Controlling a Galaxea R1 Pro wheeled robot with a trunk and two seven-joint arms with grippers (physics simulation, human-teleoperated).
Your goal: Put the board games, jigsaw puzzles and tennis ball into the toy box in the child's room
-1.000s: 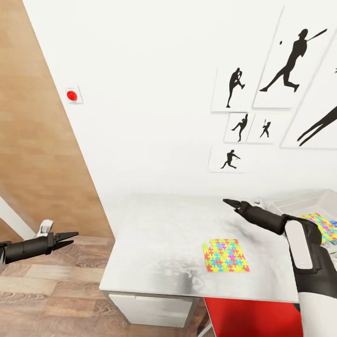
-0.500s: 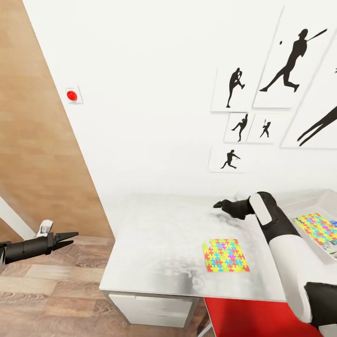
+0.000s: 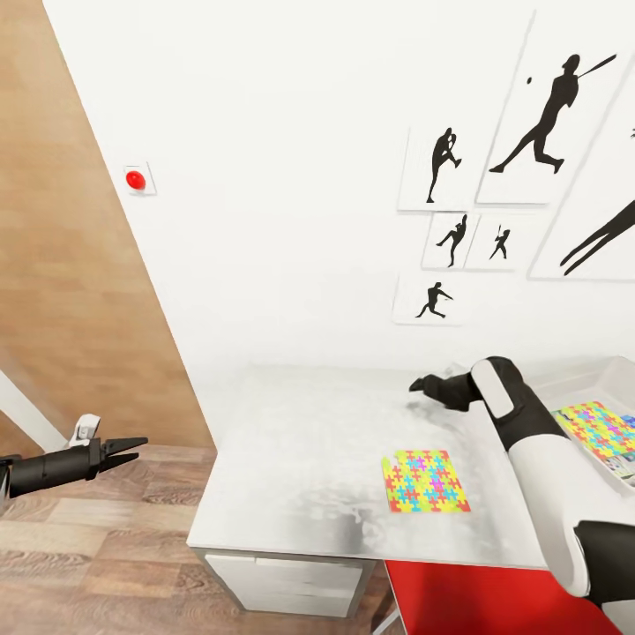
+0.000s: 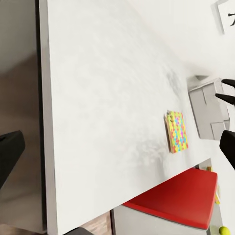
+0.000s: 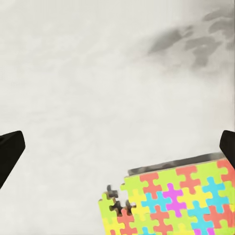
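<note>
Your biggest surface is the white wall (image 3: 291,220), hung with black silhouette posters (image 3: 538,132) of ball players and carrying a small red button (image 3: 135,180). To your left, wooden panelling (image 3: 62,265) meets the wood floor (image 3: 97,547).

Below the posters sits the grey-white table (image 3: 300,459), with a red chair seat (image 3: 476,600) tucked under its near edge (the left wrist view shows it too (image 4: 181,200)).

At the table's right end you have the toy box (image 3: 582,388), a pale open tray; one jigsaw puzzle already lies inside it (image 3: 600,428).

Your right arm (image 3: 538,450) bends over the table from the right. Its right claw (image 3: 422,384) hovers above the tabletop, beyond the loose puzzle; in the right wrist view the dark fingertips (image 5: 10,149) sit at opposite edges, so it is spread wide and holds nothing.

Your left claw (image 3: 132,447) hangs over the floor, well apart from the table's left edge, its fingers spread wide and empty.

The second jigsaw puzzle (image 3: 425,481), multicoloured, lies flat on the table near the front edge, well short of the toy box.
</note>
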